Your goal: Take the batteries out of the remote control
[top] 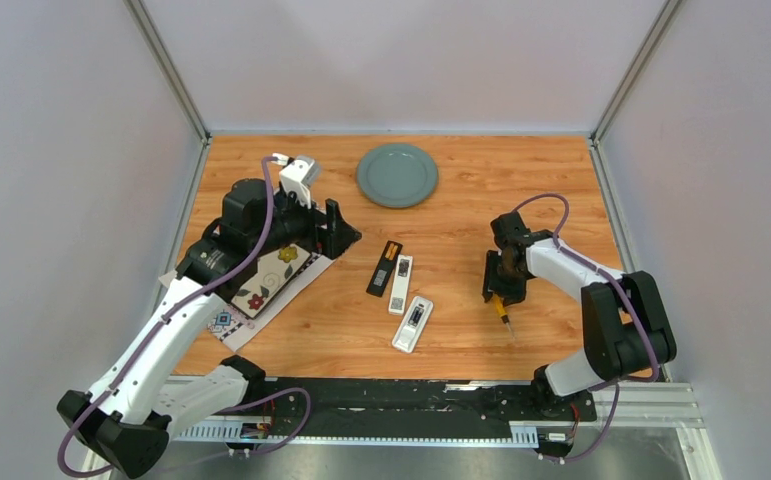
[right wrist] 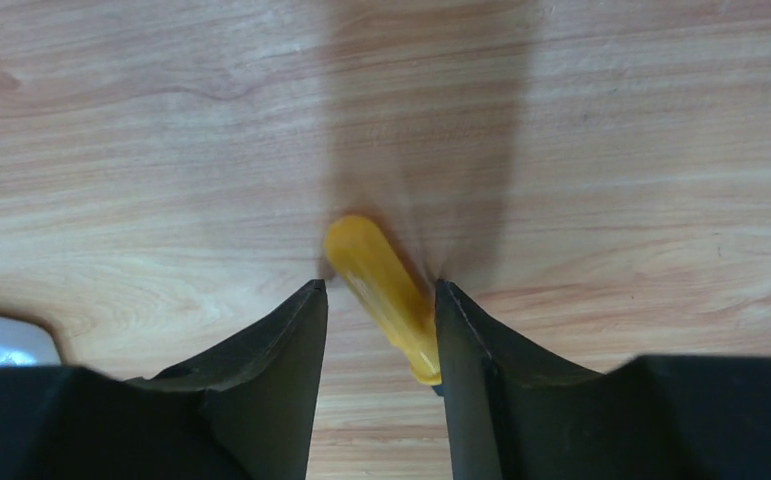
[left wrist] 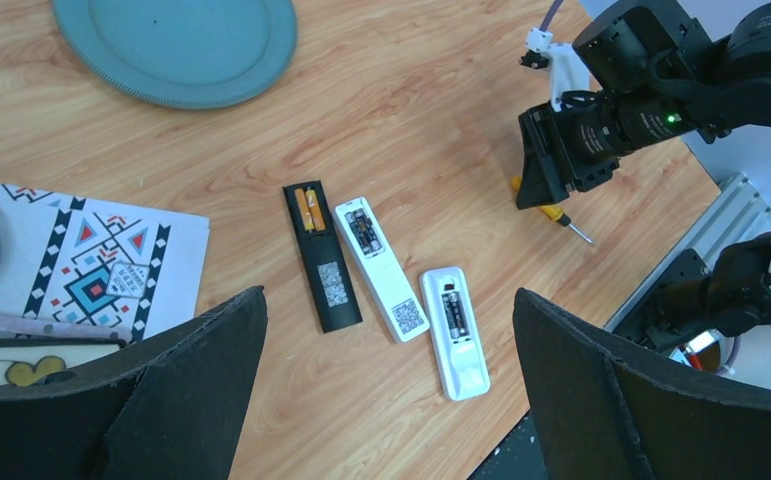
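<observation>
Straddling screwdriver (right wrist: 373,262): right end effector (right wrist: 379,286), wrist-view only.

Three remotes lie side by side mid-table (top: 461,200), in a row slanting toward the near edge: left remote (top: 384,268), middle remote (top: 400,284), right remote (top: 413,323). Batteries (left wrist: 308,210) sit inside each. A plate (top: 397,175) lies behind them by the far edge. A mat (left wrist: 81,260) lies left of them, along the left edge. A screwdriver (top: 502,312) lies right of them, toward the right edge, between the right hand's (top: 499,290) fingers.
</observation>
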{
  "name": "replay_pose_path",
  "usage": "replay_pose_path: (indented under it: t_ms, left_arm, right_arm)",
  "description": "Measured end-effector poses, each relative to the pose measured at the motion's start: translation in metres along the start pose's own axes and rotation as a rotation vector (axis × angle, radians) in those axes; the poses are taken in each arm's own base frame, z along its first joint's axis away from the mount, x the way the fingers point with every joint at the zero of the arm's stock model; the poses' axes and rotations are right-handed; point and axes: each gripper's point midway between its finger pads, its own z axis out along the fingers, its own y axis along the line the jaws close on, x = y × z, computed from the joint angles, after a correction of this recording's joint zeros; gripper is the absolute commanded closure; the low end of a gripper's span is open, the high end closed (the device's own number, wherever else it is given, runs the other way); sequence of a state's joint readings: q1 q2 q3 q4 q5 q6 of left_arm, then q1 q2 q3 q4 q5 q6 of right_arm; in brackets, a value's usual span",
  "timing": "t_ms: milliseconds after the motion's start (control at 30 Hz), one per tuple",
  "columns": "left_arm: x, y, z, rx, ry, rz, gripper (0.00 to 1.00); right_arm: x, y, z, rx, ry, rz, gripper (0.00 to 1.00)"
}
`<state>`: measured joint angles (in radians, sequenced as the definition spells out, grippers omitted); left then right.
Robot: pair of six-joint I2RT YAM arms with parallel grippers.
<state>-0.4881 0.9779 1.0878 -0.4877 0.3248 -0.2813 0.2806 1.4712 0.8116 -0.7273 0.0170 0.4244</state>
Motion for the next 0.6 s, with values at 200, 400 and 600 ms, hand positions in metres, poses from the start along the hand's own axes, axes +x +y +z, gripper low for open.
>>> replay_pose_path:
  t_ms: [200,400,600]
  left_arm:
    - [0.001,0.003,-0.006,-0.028,-0.001,-0.002,0.0]
    - [-0.005,0.004,-0.018,-0.057,-0.042,-0.008,0.0]
    - [0.002,0.003,-0.02,-0.051,-0.042,-0.019,0.01]
  right_arm:
    - [0.002,0.001,0.006,-0.005,0.025,-0.01,1.0]
    - [0.002,0.009,0.006,-0.05,0.029,-0.04,1.0]
    - [-0.01,0.03,-0.01,-0.159,-0.005,-0.064,1.0]
